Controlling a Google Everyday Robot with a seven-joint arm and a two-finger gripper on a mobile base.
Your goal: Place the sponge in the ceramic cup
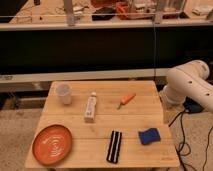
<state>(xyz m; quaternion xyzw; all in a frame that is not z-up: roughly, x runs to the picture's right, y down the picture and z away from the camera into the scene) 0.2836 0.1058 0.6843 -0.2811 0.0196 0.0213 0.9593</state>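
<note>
Plainly, your pale wooden slatted worktop carries everything, with the white jointed robot arm just off its right edge. The gripper is out of view, so you cannot tell its state. A round orange plate fills the front left corner. The small bright blue soft sponge lies flat near the front right corner, well apart from the small plain white ceramic cup at the back left corner. Expect the sponge to be light and squashy. Pinch it across its narrow middle, since the cup's mouth looks tight for it.
</note>
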